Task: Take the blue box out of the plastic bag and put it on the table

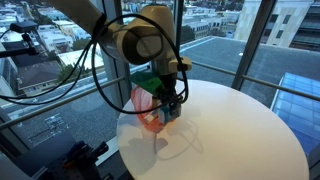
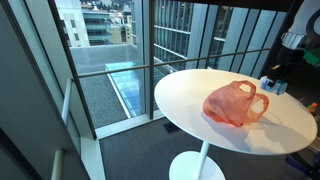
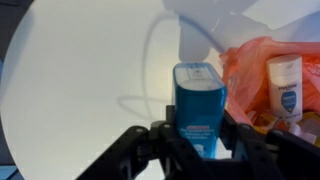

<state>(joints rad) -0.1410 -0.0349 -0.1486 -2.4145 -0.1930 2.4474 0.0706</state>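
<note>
With my gripper I am gripping the blue box, which is hanging in the air. My jaws are narrowed to its width and pressing on its two sides. The box is outside the orange plastic bag, just beside it. It is not touching the white table. A white bottle is lying in the bag's mouth. Beyond the table's edge, buildings are showing through the windows.
</note>
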